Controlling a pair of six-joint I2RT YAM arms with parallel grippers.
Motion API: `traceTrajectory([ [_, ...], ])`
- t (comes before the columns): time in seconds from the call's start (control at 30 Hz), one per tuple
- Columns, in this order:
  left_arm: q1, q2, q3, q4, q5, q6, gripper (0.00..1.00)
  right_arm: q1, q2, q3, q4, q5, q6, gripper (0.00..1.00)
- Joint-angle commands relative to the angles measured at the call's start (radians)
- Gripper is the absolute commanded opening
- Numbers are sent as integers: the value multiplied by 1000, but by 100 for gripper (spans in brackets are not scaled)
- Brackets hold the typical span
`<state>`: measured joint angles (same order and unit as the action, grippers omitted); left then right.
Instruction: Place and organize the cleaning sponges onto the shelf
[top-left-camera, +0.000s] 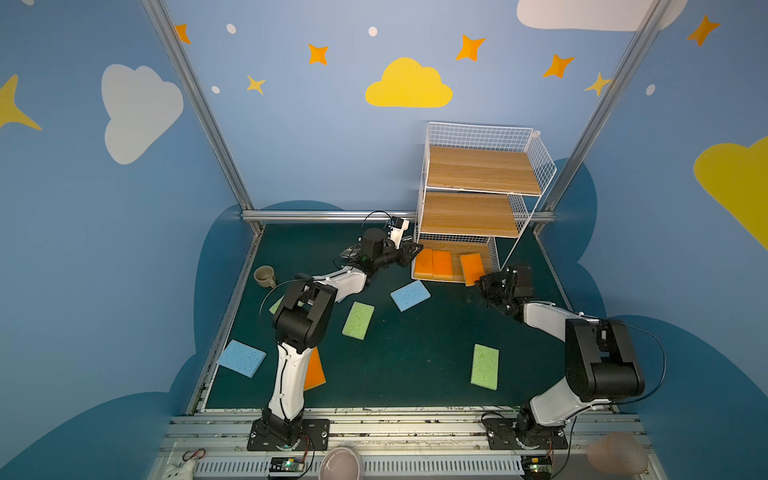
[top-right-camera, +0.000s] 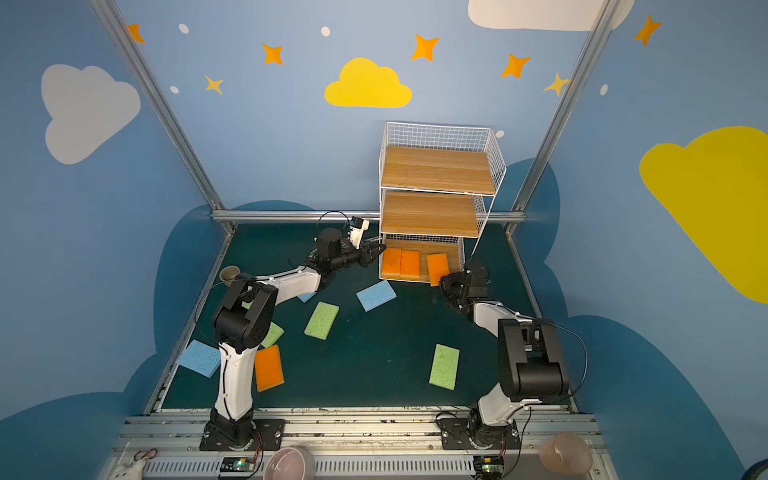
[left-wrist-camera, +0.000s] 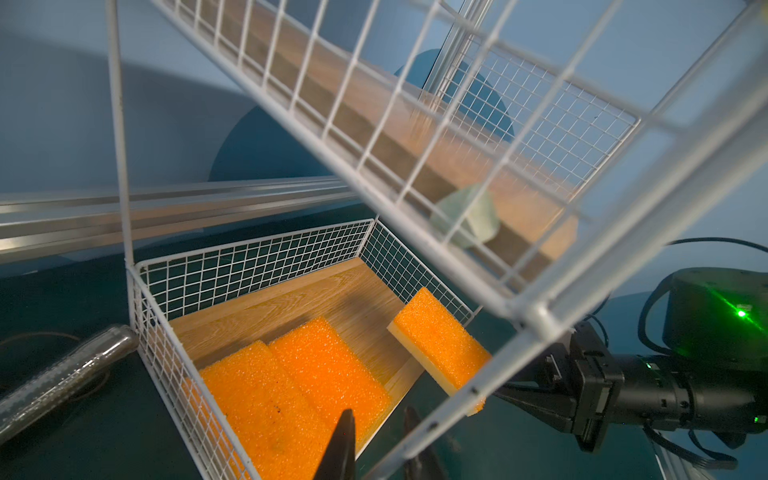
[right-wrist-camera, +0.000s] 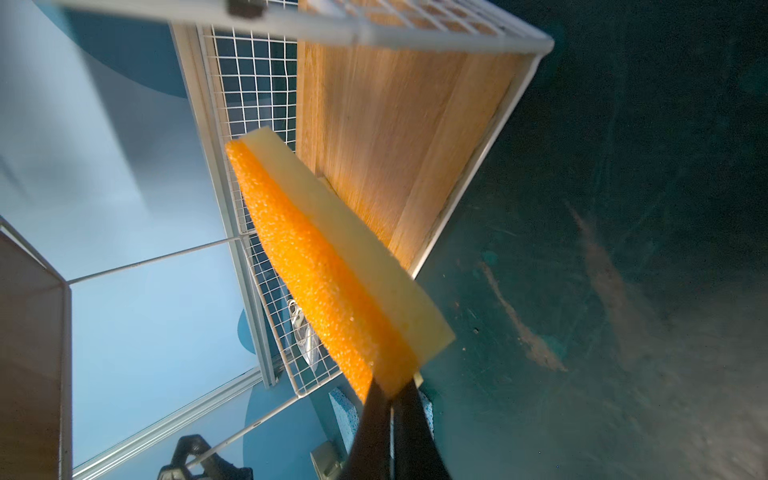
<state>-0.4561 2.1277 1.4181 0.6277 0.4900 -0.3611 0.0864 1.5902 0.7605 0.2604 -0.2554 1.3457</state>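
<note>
Shelf (top-left-camera: 478, 135) stands at the back right of the desk (top-left-camera: 415, 374). Three wooden tiers, white mesh walls.

My right end effector (right-wrist-camera: 390, 399): pressed together on one short end of the held orange sponge (right-wrist-camera: 332, 270). I see the orange face on one side and the yellow layer on the other. The sponge is tilted. Its far end is over the bottom tier board (right-wrist-camera: 395, 145), close to the mesh side wall. Its gripped end sticks out past the tier's front edge. I cannot tell whether the far end touches the board.

My left end effector (left-wrist-camera: 378, 440): fingers a little apart, nothing between them. In a top view it sits at the left side of the bottom tier, just beside the mesh.

On the bottom tier: two orange sponges (top-left-camera: 433, 262) lie flat, side by side and touching, at the left of the board. The held one is apart from them, to their right.

On the desk:
- a near blue sponge (top-left-camera: 410, 295), in front of the shelf
- a middle green sponge (top-left-camera: 358, 320), near the centre
- a right green sponge (top-left-camera: 484, 366), toward the front
- a left blue sponge (top-left-camera: 241, 358), at the left edge
- a loose orange sponge (top-right-camera: 269, 368), partly hidden behind my left arm
- a hidden green sponge (top-right-camera: 273, 334), mostly under that arm's elbow
</note>
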Motion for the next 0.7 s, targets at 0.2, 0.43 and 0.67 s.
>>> traceTrajectory([
  [0.2, -70, -100, -135, 99, -26, -21, 13, -15, -20, -29, 1, -10, -9, 0],
  [0.43, -99, -116, -179, 124, -52, -33, 21, -19, 16, 14, -29, -17, -36, 0],
  [0.67, -72, -196, -254, 103, -78, -42, 78, -20, 81, 121, -119, -39, -108, 0],
])
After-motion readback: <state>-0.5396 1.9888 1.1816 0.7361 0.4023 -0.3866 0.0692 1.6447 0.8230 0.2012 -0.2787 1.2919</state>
